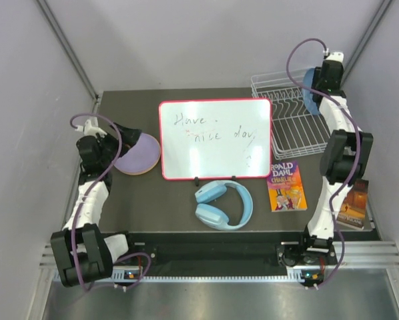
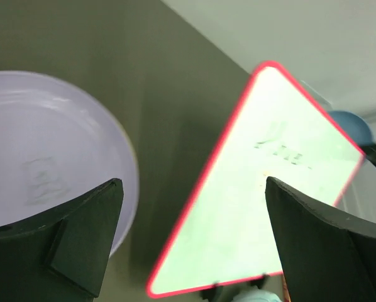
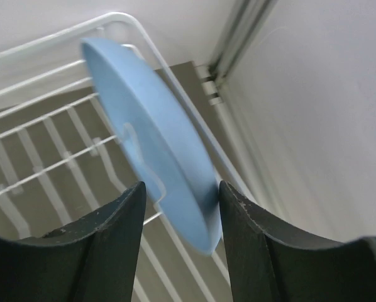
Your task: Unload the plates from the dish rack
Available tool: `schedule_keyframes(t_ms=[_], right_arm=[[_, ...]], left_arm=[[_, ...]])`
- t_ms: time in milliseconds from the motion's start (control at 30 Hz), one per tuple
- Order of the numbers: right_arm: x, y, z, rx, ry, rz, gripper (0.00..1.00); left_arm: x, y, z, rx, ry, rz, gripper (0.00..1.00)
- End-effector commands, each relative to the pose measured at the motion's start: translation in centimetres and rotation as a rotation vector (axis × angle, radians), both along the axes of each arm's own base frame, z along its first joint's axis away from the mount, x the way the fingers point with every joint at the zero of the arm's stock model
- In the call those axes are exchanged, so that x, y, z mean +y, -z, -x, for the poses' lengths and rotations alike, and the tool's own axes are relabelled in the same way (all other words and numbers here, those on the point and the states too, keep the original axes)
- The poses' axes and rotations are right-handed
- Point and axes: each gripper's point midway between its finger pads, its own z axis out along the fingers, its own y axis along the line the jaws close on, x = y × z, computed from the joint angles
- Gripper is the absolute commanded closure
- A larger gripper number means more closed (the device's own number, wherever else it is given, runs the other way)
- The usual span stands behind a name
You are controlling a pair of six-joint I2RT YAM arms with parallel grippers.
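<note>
Light-blue headphones [image 1: 223,205] lie just in front of the whiteboard [image 1: 215,139], and a book [image 1: 287,185] sits off its front right corner; neither belongs to the job. Just left of the whiteboard, the lilac plate [image 1: 138,153] lies flat on the worktop [image 1: 153,200] with a yellow-orange rim [image 1: 131,172] showing beneath it. It looks like a stack, kept flat so it stays put. The left tool [image 2: 193,189] hangs over its back edge, fingers spread wide and holding nothing.

Right of the whiteboard and reaching further back stands the dish rack [image 1: 289,133]. In it the light blue plate [image 3: 150,126] leans on edge, which offers its rim to a pinch from above. The right tool [image 3: 182,189] straddles that rim, one finger to each face. It is still closing and does not yet clamp the plate.
</note>
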Motion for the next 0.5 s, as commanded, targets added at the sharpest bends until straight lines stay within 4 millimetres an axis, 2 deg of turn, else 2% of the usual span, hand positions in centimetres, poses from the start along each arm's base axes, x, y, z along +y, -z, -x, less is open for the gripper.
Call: schedule_keyframes(t_ms=[0, 33, 133, 167, 200, 300, 433, 467], right_arm=[[-2.6, -2.1, -2.2, 0.0, 0.041, 0.186, 0.53], [-3.0, -2.8, -2.5, 0.009, 0.044, 0.235, 0.55], [-3.6, -2.0, -2.9, 0.026, 0.063, 0.285, 0.63], [-3.5, -1.6, -3.1, 0.035, 0.055, 0.29, 0.69], [-3.5, -1.4, -3.1, 0.044, 0.049, 0.295, 0.81], [-2.6, -0.6, -3.4, 0.065, 0.007, 0.303, 0.99], [-1.1, -0.6, -3.3, 0.042, 0.021, 0.343, 1.0], [-1.4, -2.0, -2.6, 0.013, 0.079, 0.366, 1.0]], left_arm=[[-3.5, -5.7, -0.5, -0.208, 0.191, 0.013, 0.01], [-3.7, -5.7, -0.6, -0.208, 0.205, 0.011, 0.01], [-3.8, -4.6, -1.2, -0.186, 0.216, 0.005, 0.01], [-3.8, -4.2, -1.3, -0.179, 0.219, 0.002, 0.01], [-3.8, -4.0, -1.4, -0.174, 0.223, -0.002, 0.01], [-3.7, -3.5, -1.6, -0.158, 0.217, 0.002, 0.01], [-3.2, -3.2, -1.7, -0.151, 0.19, -0.012, 0.01], [-3.2, -3.0, -1.7, -0.142, 0.188, -0.014, 0.01]])
